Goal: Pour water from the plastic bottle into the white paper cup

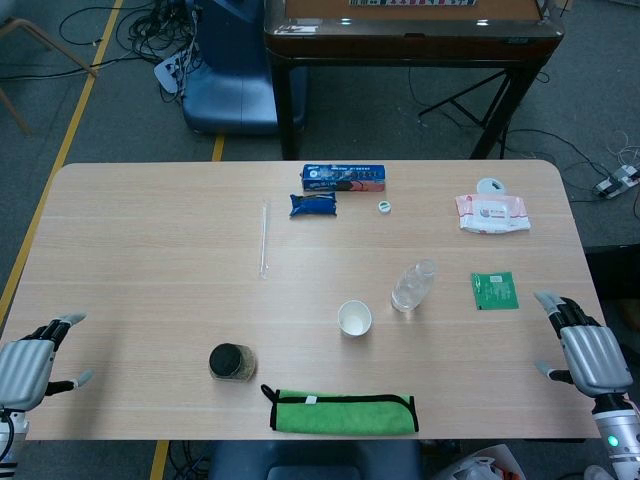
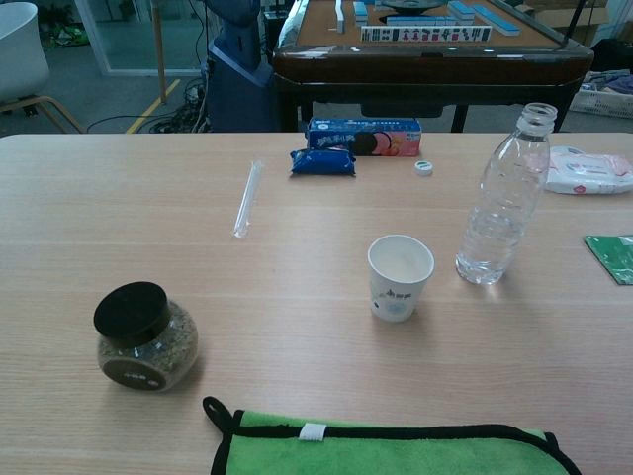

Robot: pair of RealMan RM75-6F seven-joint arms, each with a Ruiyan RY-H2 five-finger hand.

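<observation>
A clear plastic bottle [image 1: 413, 286] [image 2: 503, 197] stands upright and uncapped right of centre on the table. Just to its left sits the white paper cup [image 1: 354, 318] [image 2: 400, 277], upright. The bottle's cap [image 1: 384, 207] [image 2: 424, 167] lies farther back. My left hand [image 1: 30, 363] hovers above the table's near left edge, fingers apart, holding nothing. My right hand [image 1: 585, 345] hovers above the near right edge, also holding nothing, well right of the bottle. Neither hand shows in the chest view.
A jar with a black lid [image 1: 232, 362] [image 2: 144, 336] and a green cloth [image 1: 343, 411] [image 2: 386, 450] lie near the front. A clear tube [image 1: 264, 238], blue snack packs [image 1: 344, 179], wipes pack [image 1: 491, 213] and a green card [image 1: 495, 290] lie around.
</observation>
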